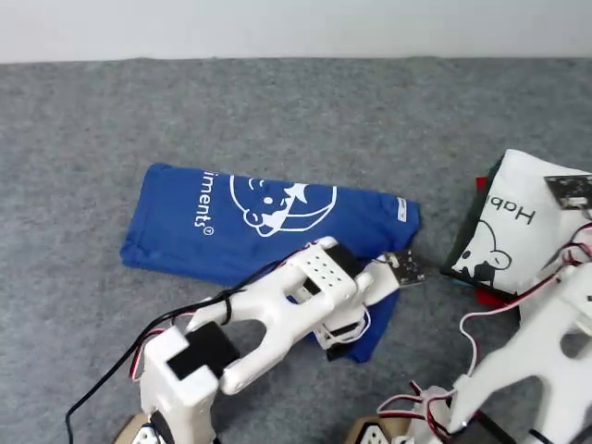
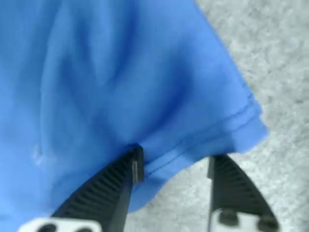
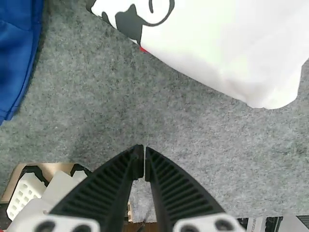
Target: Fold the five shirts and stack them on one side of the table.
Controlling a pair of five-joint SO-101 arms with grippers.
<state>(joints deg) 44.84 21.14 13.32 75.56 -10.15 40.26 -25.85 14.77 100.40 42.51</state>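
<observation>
Black fingers of the left hand (image 2: 176, 162) stood apart astride the hem of the blue shirt (image 1: 250, 222), low centre. The right hand (image 3: 144, 154) was pressed together over grey worktop (image 3: 193, 121). A white shirt (image 1: 518, 231) topped the right-edge stack (image 1: 490, 298). Folding the blue shirt seemed under way; next, clamp that hem, carry it across.

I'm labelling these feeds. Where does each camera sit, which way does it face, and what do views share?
High view: fixed above the table, looking down on the blue shirt and white shirt; left arm and right arm show.
Left wrist view: on the left arm's wrist, looking along its open jaws at the blue shirt's hem.
Right wrist view: on the right arm's wrist, looking past its shut jaws at the table.
Shared: blue shirt in all three.
</observation>
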